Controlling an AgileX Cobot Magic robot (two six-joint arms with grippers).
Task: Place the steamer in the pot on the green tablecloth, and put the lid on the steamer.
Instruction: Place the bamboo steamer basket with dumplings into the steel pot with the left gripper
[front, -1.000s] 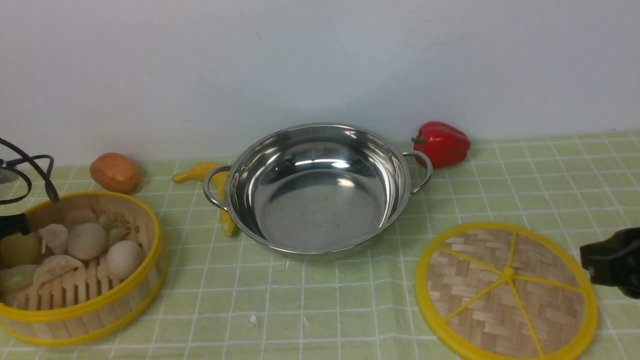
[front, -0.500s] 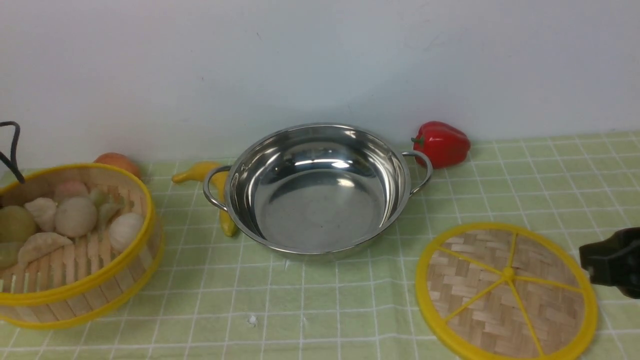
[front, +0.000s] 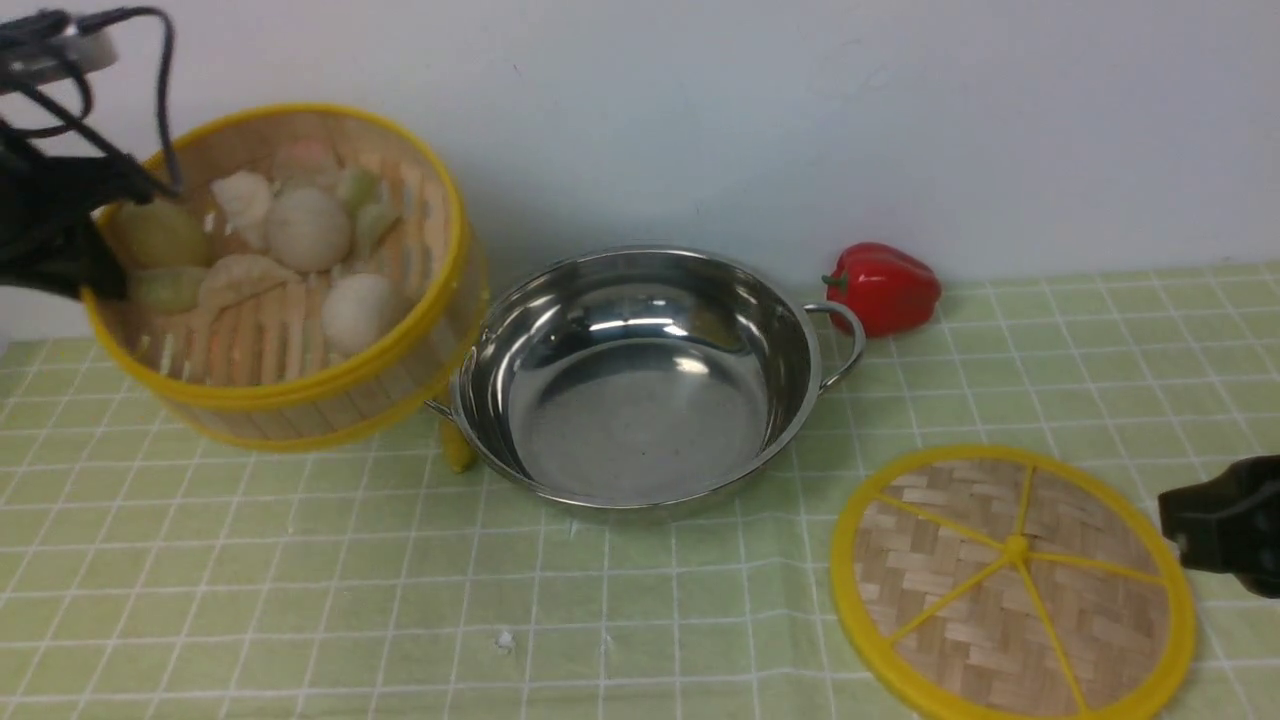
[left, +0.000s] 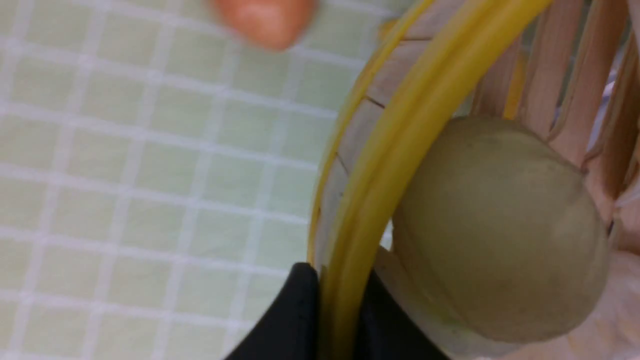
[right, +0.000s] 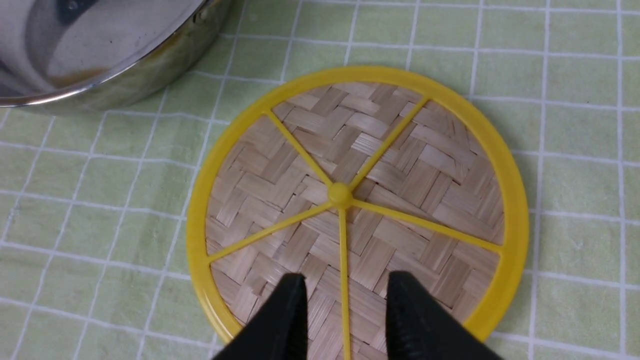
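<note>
My left gripper (left: 345, 300) is clenching the rim of the steamer (front: 290, 400), holding it aloft beside the pot (front: 640, 430), over the far-left part of the green tablecloth (front: 400, 620). My right gripper (right: 347, 295) is hovering with jaws parted and nothing between them, by the lid (front: 930, 600) near the cloth's front edge, right of the middle.

I am gripping one side only, so the steamer's weight could be twisting it in my pads and spilling the dumplings (front: 240, 285) or the round pieces (front: 308, 230). Travelling too low, its base could be catching the pot's near handle (front: 438, 409) and dragging the pot; coming down off-centre, it could be jamming aslant on the rim.

The cloth is showing a white grid, faint creases and a pale spot. A plain whitish wall is standing behind its far edge, where a red pepper (front: 885, 290) is lying.
</note>
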